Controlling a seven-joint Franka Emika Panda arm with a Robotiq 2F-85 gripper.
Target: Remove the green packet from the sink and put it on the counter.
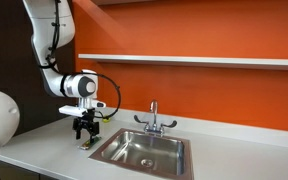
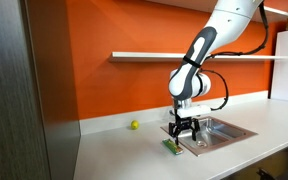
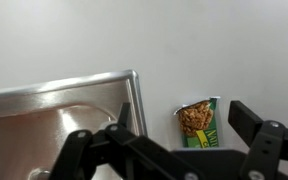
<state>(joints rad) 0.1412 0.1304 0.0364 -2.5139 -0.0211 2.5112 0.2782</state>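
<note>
The green packet [image 3: 198, 122] lies flat on the light counter [image 3: 204, 50] just beside the steel sink's rim [image 3: 124, 85]. It also shows in both exterior views [image 2: 171, 146] [image 1: 84, 142], under the gripper. My gripper [image 3: 179, 130] is open, its fingers spread wide on either side of the packet and above it, not touching it. In the exterior views the gripper [image 1: 84, 132] [image 2: 185, 133] hangs over the counter at the sink's edge. The sink [image 1: 144, 151] is a steel basin with a chrome tap [image 1: 154, 120].
A small yellow-green ball [image 2: 134, 125] lies on the counter by the orange wall. A white wall shelf [image 1: 204, 61] runs above the sink. A dark panel [image 2: 24, 90] stands at the counter's end.
</note>
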